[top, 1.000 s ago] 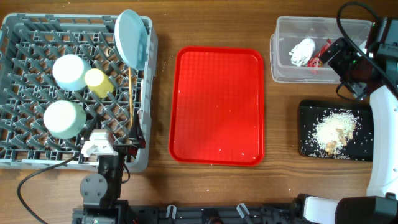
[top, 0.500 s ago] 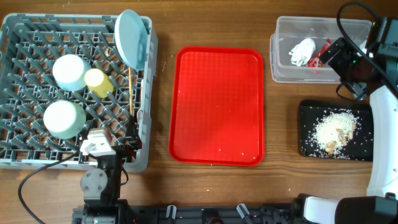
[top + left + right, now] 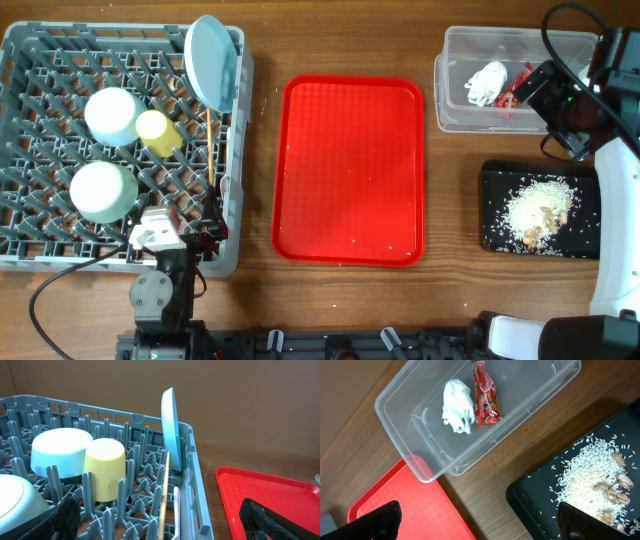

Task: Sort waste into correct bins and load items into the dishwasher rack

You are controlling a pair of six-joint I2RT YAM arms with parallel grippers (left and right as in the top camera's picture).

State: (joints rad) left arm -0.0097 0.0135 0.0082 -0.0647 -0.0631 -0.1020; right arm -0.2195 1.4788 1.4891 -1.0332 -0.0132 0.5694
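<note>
l claw (image 3: pixel 160 522) by rack (image 3: pixel 193 465), r claw (image 3: pixel 477 525) near clear tub (image 3: pixel 530 395), both wide open, empty

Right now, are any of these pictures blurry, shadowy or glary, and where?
Overhead: evenly lit and sharp, with only a thin shadow along the red tray edge. Left wrist: the plate and cup are crisp, while the near jaws are dark and blurred. Right wrist: a faint sheen shows on the tub wall, the rice is sharp, and the jaws are blurred at the corners.
</note>
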